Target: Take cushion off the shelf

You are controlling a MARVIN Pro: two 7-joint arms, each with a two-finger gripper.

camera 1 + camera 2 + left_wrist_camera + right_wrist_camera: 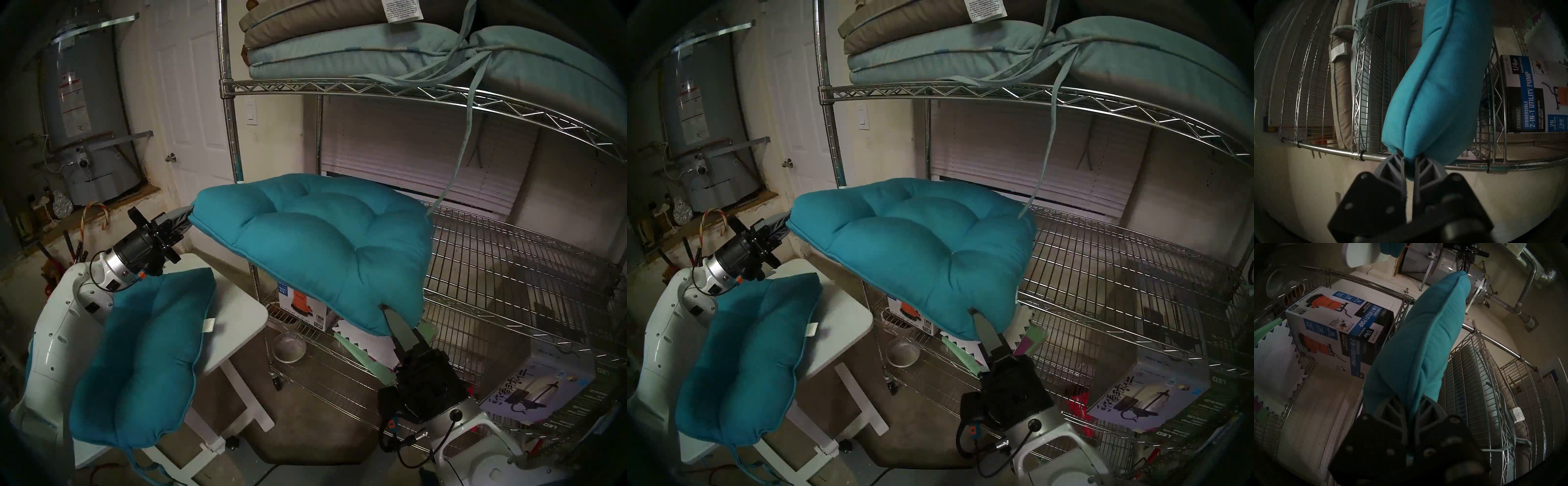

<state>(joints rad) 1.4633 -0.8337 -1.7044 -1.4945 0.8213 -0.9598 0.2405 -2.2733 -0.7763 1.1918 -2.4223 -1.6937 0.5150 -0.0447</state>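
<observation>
With the left gripper (190,213) and the right gripper (386,309) each pinched on only a thin corner of the teal cushion (325,244), which hung between them just off the shelf (509,258), either corner could have slipped free under the sagging weight.

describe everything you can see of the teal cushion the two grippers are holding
The teal cushion is plump, tufted fabric with piped edges, its top quilted into soft mounds. It hangs roughly level, tilted slightly, out in front of the shelf, its far edge near the middle tier. The left gripper is shut on one corner, the right gripper on its near edge. A pale strap from above dangles by its far corner.
</observation>
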